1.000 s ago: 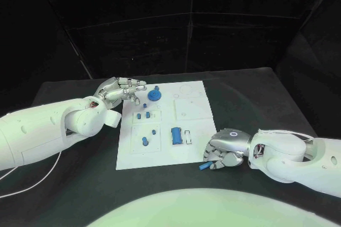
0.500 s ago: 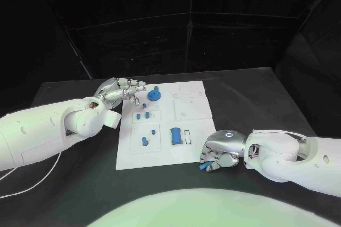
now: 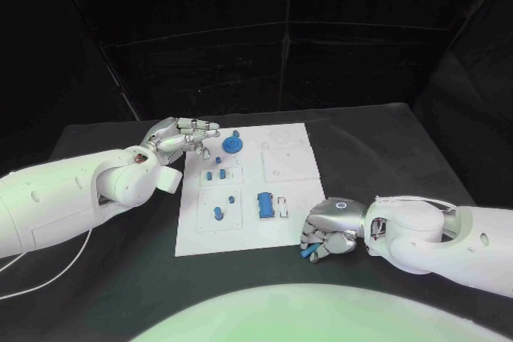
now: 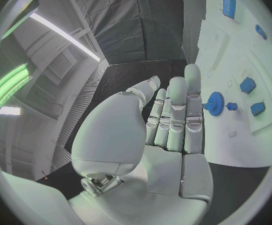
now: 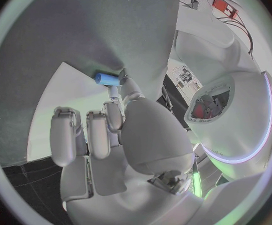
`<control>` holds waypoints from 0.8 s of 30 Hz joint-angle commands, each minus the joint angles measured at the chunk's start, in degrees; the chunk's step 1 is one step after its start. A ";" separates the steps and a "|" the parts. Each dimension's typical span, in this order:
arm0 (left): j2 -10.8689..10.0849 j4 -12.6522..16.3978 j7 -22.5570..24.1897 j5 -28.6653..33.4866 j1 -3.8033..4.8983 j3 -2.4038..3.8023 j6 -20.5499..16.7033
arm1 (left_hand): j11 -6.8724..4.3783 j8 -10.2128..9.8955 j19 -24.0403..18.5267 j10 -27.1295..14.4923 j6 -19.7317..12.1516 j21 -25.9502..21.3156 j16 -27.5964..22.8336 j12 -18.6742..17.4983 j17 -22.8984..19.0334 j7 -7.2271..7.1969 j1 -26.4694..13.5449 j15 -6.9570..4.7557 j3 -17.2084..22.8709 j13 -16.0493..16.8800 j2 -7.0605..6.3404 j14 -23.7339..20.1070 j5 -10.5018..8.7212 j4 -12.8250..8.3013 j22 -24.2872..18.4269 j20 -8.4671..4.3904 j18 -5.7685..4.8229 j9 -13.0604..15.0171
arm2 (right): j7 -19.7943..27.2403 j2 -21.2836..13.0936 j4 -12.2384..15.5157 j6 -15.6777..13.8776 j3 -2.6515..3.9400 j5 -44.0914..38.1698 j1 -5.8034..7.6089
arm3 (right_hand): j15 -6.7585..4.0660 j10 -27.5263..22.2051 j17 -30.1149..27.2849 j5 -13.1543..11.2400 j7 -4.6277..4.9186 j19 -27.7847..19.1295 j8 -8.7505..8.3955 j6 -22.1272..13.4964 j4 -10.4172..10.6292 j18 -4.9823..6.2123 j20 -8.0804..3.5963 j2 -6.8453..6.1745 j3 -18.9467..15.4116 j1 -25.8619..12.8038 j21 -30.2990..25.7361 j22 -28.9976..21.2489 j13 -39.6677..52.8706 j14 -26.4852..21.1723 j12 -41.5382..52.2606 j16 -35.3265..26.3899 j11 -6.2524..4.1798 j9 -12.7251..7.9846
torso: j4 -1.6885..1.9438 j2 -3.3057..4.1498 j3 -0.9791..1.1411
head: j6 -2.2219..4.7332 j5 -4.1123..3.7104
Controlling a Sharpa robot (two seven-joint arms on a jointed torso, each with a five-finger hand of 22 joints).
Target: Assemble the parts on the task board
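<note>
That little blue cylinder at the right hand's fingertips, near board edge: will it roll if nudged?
Likely no: the blue cylinder looks round but is held in the right hand's fingertips, so a nudge couldn't roll it freely. It seems small and probably light against the right hand. It is held up off the table near the task board edge, which wouldn't stop it.

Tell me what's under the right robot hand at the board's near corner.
A small blue part pokes out below the right robot hand, apparently pinched at its fingertips, at the task board's near edge. The hand covers the rest of the part and that corner.
</note>
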 commanded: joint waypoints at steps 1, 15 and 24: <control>0.08 0.00 0.12 0.14 0.05 0.04 0.54 | -0.02 0.18 -0.45 -0.08 -0.27 -0.31 0.04 0.28 -0.10 -0.25 -0.07 0.09 -0.38 -0.07 0.61 -0.37 0.07 0.08 -0.09 0.09 0.82 0.05 | -1.01 0.03 0.09 3.05 -0.04 -0.62 0.03 | -0.49 0.99 5.85 -0.35 0.00 1.21 -0.24 0.69 -0.55 -0.85 -0.33 0.84 0.11 0.21 0.21 8.70 -1.61 4.13 0.18 0.09 -1.03 -0.05 | -0.01 -0.04 0.00 | 0.01 0.07; 0.11 -0.10 0.06 0.14 -0.06 0.04 0.43 | -0.02 0.18 -0.45 -0.08 -0.27 -0.31 0.04 0.28 -0.10 -0.25 -0.07 0.09 -0.38 -0.07 0.61 -0.37 0.07 0.08 -0.09 0.09 0.82 0.05 | -3.32 0.21 0.01 5.11 -0.05 -3.17 0.03 | -0.52 0.66 5.64 -1.10 0.05 1.00 -0.74 0.44 -2.14 -0.78 -0.42 0.61 -0.82 -1.85 -0.01 8.45 -1.95 4.06 -0.42 -0.09 -1.06 -0.81 | 0.10 0.05 0.08 | 0.01 -0.13; 0.09 -0.09 0.02 0.14 -0.13 0.04 0.44 | -0.02 0.18 -0.45 -0.11 -0.28 -0.32 0.05 0.31 -0.11 -0.24 -0.03 0.09 -0.38 -0.08 0.63 -0.38 0.08 0.06 -0.09 0.08 0.82 0.05 | -3.64 0.86 -0.12 4.54 -0.05 -5.16 0.03 | -0.39 0.49 5.88 2.98 0.17 1.05 -0.80 0.53 -3.84 -0.79 -0.33 1.77 0.20 -1.29 0.02 8.53 -1.91 4.12 -0.51 0.05 -1.02 -1.43 | 0.11 -0.02 0.05 | 0.01 -0.12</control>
